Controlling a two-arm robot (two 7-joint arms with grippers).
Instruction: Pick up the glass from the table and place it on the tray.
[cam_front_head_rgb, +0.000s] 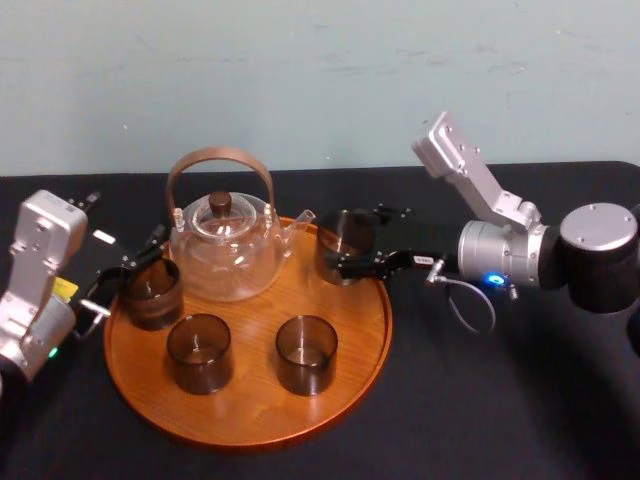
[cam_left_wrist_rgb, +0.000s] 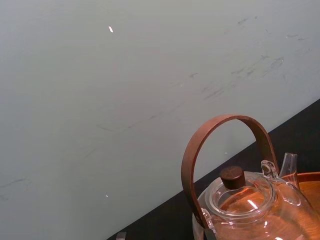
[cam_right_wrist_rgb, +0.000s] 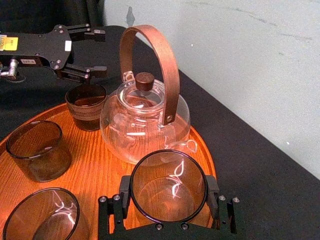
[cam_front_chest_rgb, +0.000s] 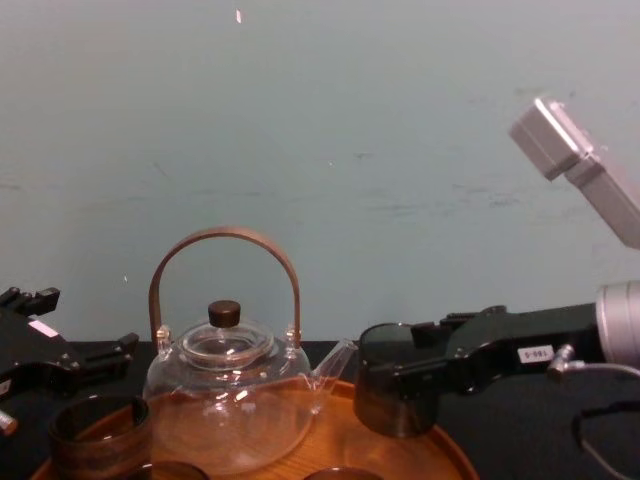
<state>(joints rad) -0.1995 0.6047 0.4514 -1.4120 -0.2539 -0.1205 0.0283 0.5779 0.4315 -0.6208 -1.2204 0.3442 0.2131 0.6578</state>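
Observation:
The round orange-brown tray (cam_front_head_rgb: 350, 340) (cam_right_wrist_rgb: 100, 170) (cam_front_chest_rgb: 440, 445) sits mid-table. My right gripper (cam_front_head_rgb: 358, 240) (cam_right_wrist_rgb: 168, 190) (cam_front_chest_rgb: 400, 360) is shut on a smoky glass (cam_front_head_rgb: 340, 245) (cam_right_wrist_rgb: 168, 185) (cam_front_chest_rgb: 385, 395) over the tray's right rear part, beside the teapot's spout. I cannot tell whether the glass touches the wood. Three more glasses stand on the tray: one at its left edge (cam_front_head_rgb: 152, 292) (cam_right_wrist_rgb: 87, 105) (cam_front_chest_rgb: 98, 435) and two in front (cam_front_head_rgb: 200, 352) (cam_front_head_rgb: 306, 354). My left gripper (cam_front_head_rgb: 135, 270) (cam_right_wrist_rgb: 100, 52) (cam_front_chest_rgb: 90, 325) is open just behind the left glass, apart from it.
A glass teapot (cam_front_head_rgb: 225, 245) (cam_left_wrist_rgb: 250, 200) (cam_right_wrist_rgb: 145, 120) (cam_front_chest_rgb: 225, 385) with a tall brown hoop handle stands at the tray's rear middle, between the two grippers. The black table (cam_front_head_rgb: 520, 400) has free room to the right and front. A pale wall is close behind.

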